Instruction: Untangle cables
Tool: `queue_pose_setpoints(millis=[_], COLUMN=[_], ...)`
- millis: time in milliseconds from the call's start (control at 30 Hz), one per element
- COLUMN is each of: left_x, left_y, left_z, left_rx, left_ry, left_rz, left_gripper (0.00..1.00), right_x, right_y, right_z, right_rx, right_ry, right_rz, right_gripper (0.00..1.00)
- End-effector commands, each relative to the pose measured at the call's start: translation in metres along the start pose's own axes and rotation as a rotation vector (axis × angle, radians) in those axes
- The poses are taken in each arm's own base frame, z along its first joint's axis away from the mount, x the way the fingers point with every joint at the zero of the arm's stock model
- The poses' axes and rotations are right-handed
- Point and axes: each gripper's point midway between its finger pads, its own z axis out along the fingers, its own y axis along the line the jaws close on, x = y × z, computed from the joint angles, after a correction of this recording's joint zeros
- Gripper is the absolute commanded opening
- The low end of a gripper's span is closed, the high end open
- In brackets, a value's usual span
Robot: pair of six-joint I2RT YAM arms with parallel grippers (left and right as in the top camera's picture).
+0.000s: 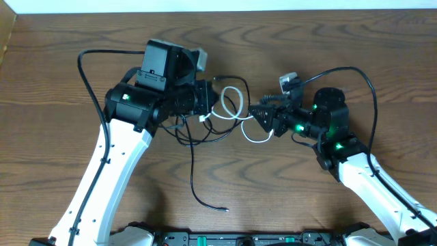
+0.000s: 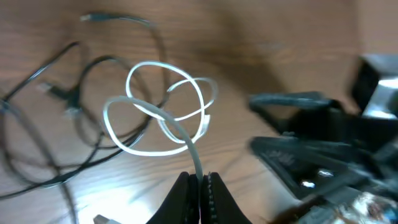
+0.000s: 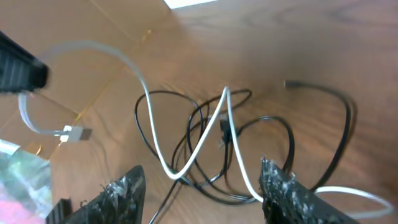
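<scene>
Now the left claw (image 2: 199, 186) pinches the white cable (image 2: 196, 160); its loops stretch sideways toward the right claw (image 3: 200, 173), partly open close by. Black cables (image 1: 192, 167) lie on the desk (image 1: 355, 41), nearer the left claw.

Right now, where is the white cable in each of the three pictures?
Overhead: white cable, middle of the picture.
Left wrist: centre, looping up from the shut left gripper.
Right wrist: upper left to bottom centre, through the open right gripper.
Shared landmark: black cables tangled with it.
</scene>
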Motion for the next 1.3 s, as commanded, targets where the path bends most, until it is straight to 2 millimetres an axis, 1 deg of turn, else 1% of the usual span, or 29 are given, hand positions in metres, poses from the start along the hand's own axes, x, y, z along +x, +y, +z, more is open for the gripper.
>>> queue_pose_setpoints(millis=[0, 100, 167, 233, 267, 333, 367, 400, 467, 533, 567, 600, 633, 667, 700, 733, 767, 867, 900, 1033, 1200, 1267], left_x=[0.006, 0.012, 0.015, 0.016, 0.017, 0.019, 0.02, 0.022, 0.023, 0.023, 0.023, 0.023, 0.022, 0.02, 0.019, 0.018, 0.017, 0.014, 0.011, 0.006, -0.005, -0.007], left_y=[-0.033, -0.05, -0.058, -0.062, -0.065, -0.071, -0.075, -0.079, -0.08, -0.082, -0.082, -0.082, -0.081, -0.078, -0.077, -0.075, -0.074, -0.07, -0.066, -0.054, -0.035, -0.031], left_z=[-0.013, -0.024, -0.03, -0.034, -0.037, -0.041, -0.043, -0.047, -0.049, -0.052, -0.056, -0.059, -0.061, -0.067, -0.07, -0.074, -0.077, -0.095, -0.102, -0.116, -0.124, -0.125], left_rx=[0.171, 0.251, 0.292, 0.308, 0.325, 0.359, 0.381, 0.406, 0.408, 0.41, 0.406, 0.394, 0.379, 0.339, 0.325, 0.303, 0.288, 0.261, 0.251, 0.216, 0.168, 0.168], left_ry=[0.011, 0.007, 0.006, 0.002, 0.002, 0.005, 0.006, 0.008, 0.003, -0.008, -0.026, -0.04, -0.052, -0.087, -0.101, -0.123, -0.138, -0.204, -0.228, -0.275, -0.319, -0.319], left_rz=[0.128, 0.198, 0.222, 0.229, 0.233, 0.24, 0.249, 0.257, 0.261, 0.278, 0.309, 0.317, 0.321, 0.332, 0.337, 0.343, 0.346, 0.349, 0.343, 0.314, 0.261, 0.22], left_gripper=[0.07, 0.07, 0.07, 0.07, 0.07, 0.07, 0.08, 0.07, 0.07, 0.07, 0.07, 0.07, 0.07, 0.07, 0.08, 0.07, 0.07, 0.07, 0.08, 0.07, 0.07, 0.07], right_x=[0.006, 0.004, 0.004, 0.003, 0.003, 0.004, 0.004, 0.003, 0.003, 0.006, 0.011, 0.016, 0.024, 0.04, 0.045, 0.053, 0.058, 0.065, 0.065, 0.066, 0.067, 0.067], right_y=[0.004, 0.004, 0.004, 0.004, 0.004, 0.004, 0.004, 0.004, 0.0, -0.008, -0.02, -0.031, -0.048, -0.075, -0.083, -0.097, -0.106, -0.126, -0.129, -0.13, -0.131, -0.127], right_z=[0.001, 0.001, 0.001, 0.001, 0.001, 0.001, 0.001, 0.001, 0.001, 0.001, 0.0, -0.002, -0.006, -0.018, -0.022, -0.032, -0.039, -0.058, -0.061, -0.062, -0.063, -0.059], right_rx=[-0.012, -0.013, -0.015, -0.015, -0.015, -0.015, -0.014, -0.012, 0.01, 0.05, 0.113, 0.177, 0.269, 0.432, 0.479, 0.575, 0.638, 0.789, 0.814, 0.818, 0.825, 0.796], right_ry=[0.025, 0.019, 0.016, 0.015, 0.015, 0.015, 0.015, 0.014, 0.011, 0.017, 0.029, 0.041, 0.057, 0.097, 0.108, 0.13, 0.142, 0.159, 0.16, 0.161, 0.164, 0.166], right_rz=[0.004, 0.0, -0.003, -0.004, -0.003, -0.003, -0.003, -0.003, 0.001, 0.015, 0.037, 0.056, 0.079, 0.114, 0.121, 0.131, 0.134, 0.13, 0.127, 0.127, 0.127, 0.131], right_gripper=[0.59, 0.63, 0.63, 0.63, 0.61, 0.57, 0.52, 0.43, 0.36, 0.33, 0.31, 0.3, 0.28, 0.26, 0.24, 0.24, 0.24, 0.24, 0.24, 0.27, 0.27, 0.34])
